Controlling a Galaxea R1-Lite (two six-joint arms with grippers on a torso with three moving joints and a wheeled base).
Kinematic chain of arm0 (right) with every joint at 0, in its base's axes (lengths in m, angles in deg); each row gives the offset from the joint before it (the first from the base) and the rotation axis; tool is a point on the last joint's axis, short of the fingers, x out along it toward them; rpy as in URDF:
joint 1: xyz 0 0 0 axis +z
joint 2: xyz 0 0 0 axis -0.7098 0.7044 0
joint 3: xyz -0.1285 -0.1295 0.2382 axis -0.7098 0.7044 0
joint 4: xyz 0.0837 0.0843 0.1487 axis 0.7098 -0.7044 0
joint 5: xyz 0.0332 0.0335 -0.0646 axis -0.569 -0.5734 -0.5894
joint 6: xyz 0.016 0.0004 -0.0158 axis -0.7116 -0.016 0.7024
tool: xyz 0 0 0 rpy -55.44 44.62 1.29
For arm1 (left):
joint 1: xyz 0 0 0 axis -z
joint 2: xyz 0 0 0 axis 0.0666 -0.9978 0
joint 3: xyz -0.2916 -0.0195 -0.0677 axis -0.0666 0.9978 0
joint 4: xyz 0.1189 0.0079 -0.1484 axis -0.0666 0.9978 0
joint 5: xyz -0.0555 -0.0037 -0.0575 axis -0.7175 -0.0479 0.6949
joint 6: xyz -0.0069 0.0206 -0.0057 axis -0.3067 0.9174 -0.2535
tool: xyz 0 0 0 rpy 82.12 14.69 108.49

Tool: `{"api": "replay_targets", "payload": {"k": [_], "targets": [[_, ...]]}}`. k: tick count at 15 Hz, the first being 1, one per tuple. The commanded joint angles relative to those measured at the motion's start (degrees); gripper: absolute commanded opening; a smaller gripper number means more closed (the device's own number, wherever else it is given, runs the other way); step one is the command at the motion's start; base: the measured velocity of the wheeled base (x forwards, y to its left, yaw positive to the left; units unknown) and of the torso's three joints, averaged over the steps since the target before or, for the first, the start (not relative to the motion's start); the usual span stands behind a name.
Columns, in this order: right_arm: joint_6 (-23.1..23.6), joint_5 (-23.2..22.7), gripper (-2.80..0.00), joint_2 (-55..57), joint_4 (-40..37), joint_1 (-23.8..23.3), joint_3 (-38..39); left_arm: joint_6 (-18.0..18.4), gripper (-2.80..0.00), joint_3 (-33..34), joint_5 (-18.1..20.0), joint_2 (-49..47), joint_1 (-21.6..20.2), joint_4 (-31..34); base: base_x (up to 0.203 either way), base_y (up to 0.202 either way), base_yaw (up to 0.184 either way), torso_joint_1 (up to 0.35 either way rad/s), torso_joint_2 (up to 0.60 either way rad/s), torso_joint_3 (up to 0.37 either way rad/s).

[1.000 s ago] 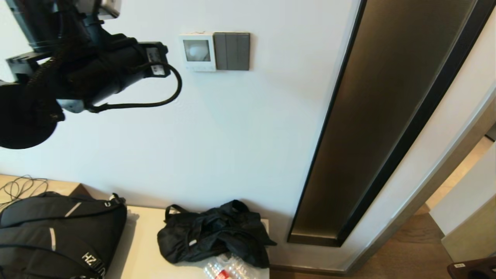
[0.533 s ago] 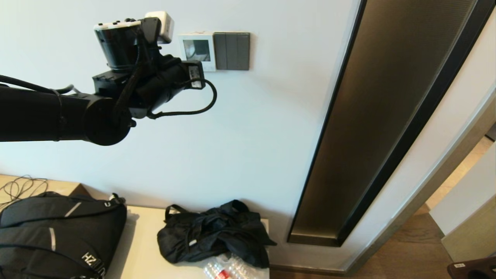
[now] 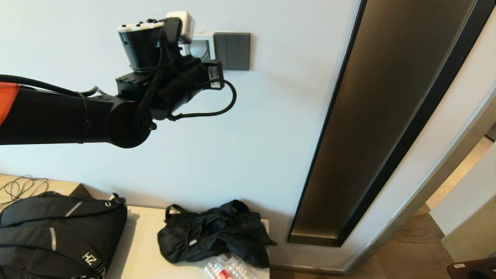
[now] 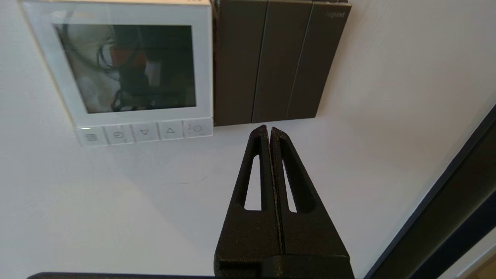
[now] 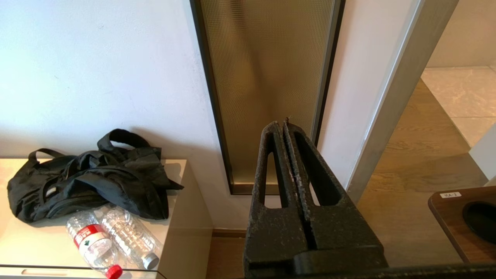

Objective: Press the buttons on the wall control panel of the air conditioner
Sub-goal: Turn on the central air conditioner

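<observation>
The white wall control panel [image 4: 203, 77] has a dark, unlit screen [image 4: 128, 69]. The buttons [image 4: 145, 132] run in a row along its bottom edge. My left arm is raised to the wall and covers the panel's left part [image 3: 209, 38] in the head view. My left gripper [image 4: 268, 130] is shut and empty. Its tips are just under the dark grey three-rocker switch plate [image 4: 279, 62], a little to the right of the end button with the power mark [image 4: 197, 128]. My right gripper [image 5: 285, 124] is shut and empty, parked low facing the wall.
A tall bronze glass strip [image 3: 379, 116] in a dark frame is set in the wall to the right. Below, a low cabinet [image 3: 143, 248] carries a black backpack [image 3: 58, 232], a black bag [image 3: 213, 232] and plastic water bottles [image 5: 97, 240]. A doorway lies far right.
My left arm has swung right and in towards the wall. It now covers part of the white panel in the head view.
</observation>
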Motion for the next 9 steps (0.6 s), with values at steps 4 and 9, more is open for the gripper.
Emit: {"api": "replay_targets", "payload": {"k": [4,9], "targets": [[0.02,-0.07,-2.80,0.09,0.02,0.00,0.09,-0.03,-2.80,-5.30,-0.26,-7.70,0.40,0.12,0.000,0.000,0.000,0.000,0.00,0.000],[0.02,-0.07,-2.80,0.09,0.02,0.00,0.09,-0.03,-2.80,-7.00,-0.31,-7.87,-1.10,0.21,0.000,0.000,0.000,0.000,0.00,0.000]]}}
